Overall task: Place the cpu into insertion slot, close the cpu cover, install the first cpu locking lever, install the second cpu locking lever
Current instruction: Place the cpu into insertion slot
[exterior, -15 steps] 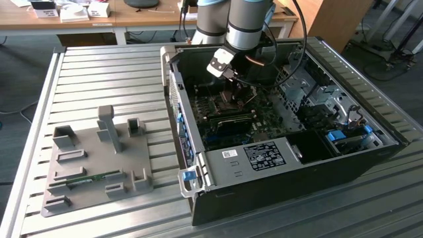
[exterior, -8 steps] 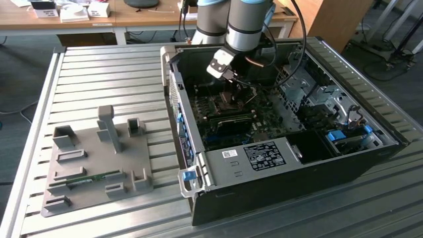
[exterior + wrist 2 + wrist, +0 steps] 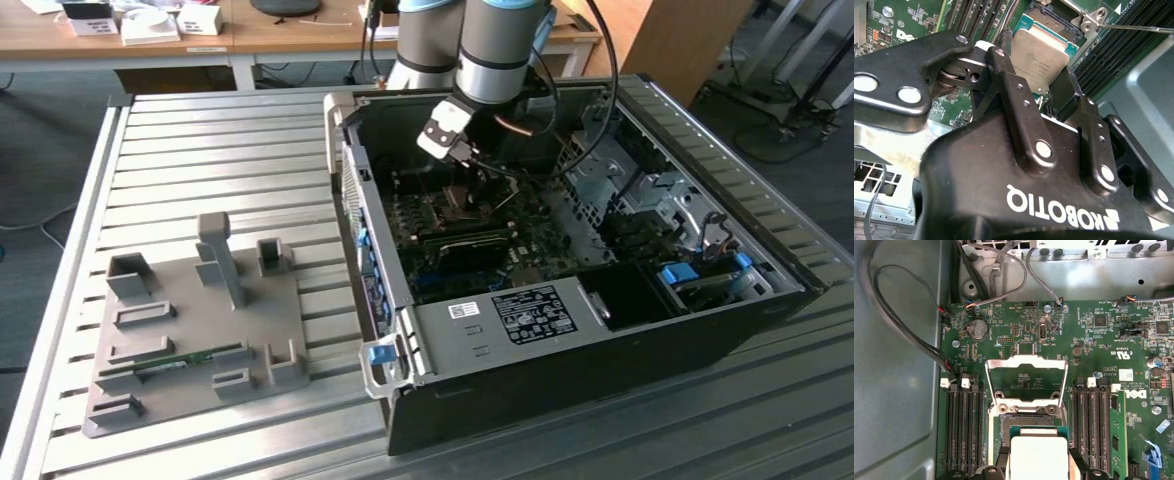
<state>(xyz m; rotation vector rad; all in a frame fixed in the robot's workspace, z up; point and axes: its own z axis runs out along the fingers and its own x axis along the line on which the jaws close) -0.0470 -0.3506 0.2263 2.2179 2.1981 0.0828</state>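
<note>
The pincer pinches the cpu by two opposite edges, right over the insertion slot. The cpu cover stands open just beside it; black memory slots lie along both sides.

White lettering on the pincer

One far camera, two near.
The exterior view looks down from afar on the computer case, centre-right of frame; both wrist views hang close over its circuit board, sharing the chip, the second seemingly behind the gripper.
</note>
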